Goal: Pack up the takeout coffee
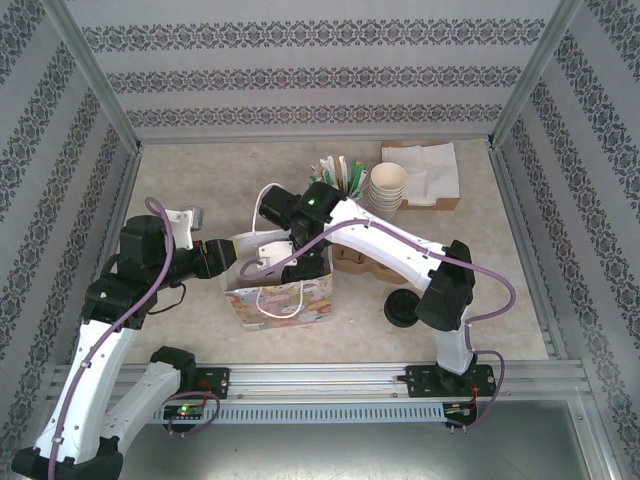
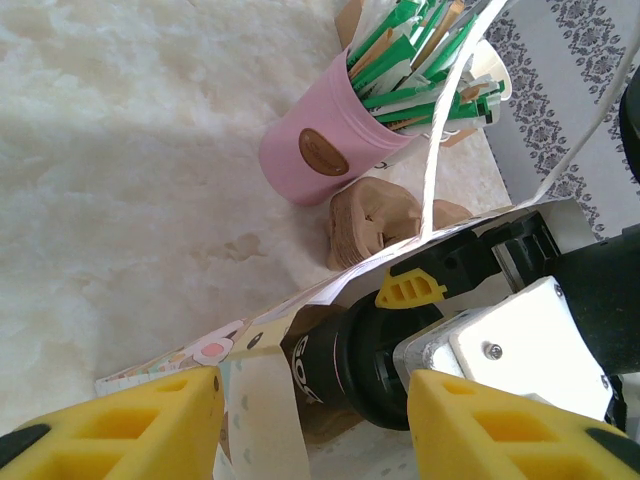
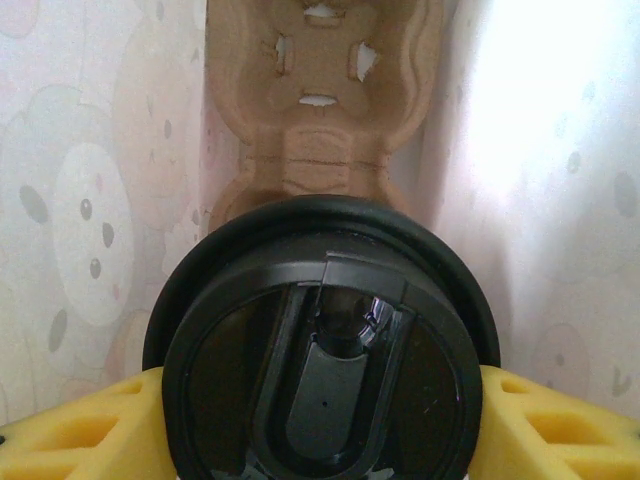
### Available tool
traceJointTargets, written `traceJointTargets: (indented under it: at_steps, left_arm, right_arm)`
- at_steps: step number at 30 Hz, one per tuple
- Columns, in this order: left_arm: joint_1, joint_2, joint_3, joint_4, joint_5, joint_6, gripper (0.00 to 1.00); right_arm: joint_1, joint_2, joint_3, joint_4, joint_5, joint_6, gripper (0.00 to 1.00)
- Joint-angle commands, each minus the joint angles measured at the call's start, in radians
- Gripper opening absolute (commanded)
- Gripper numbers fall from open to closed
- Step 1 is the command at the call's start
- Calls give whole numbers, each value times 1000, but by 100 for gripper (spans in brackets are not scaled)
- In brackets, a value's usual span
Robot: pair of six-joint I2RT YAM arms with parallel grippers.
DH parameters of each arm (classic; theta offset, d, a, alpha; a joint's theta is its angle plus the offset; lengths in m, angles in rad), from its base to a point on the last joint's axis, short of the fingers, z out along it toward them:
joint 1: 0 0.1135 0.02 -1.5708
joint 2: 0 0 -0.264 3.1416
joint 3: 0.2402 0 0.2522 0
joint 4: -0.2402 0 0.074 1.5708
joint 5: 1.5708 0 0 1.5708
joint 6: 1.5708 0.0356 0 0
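The takeout coffee shows its round black lid, held between the yellow fingers of my right gripper, which is shut on it. The cup body shows under the lid. The gripper is down inside the patterned paper bag, above a brown cardboard carrier at the bag's bottom. In the left wrist view the black lid sits inside the bag's mouth. My left gripper stands open at the bag's left rim, one finger on each side of the wall.
A pink cup of green stirrers stands behind the bag, next to a stack of lidless cream cups and a napkin tray. A loose black lid lies right of the bag, by a cardboard carrier.
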Motion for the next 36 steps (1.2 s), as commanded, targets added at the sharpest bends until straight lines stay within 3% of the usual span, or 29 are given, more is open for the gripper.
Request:
traceJointTargets:
  at_steps: [1, 36]
  left_arm:
    - [-5, 2, -12, -4, -7, 1, 52]
    - [-4, 24, -31, 1, -5, -14, 52]
  right_arm:
    - [15, -37, -28, 20, 18, 3, 50]
    - [57, -60, -191, 116, 18, 51, 50]
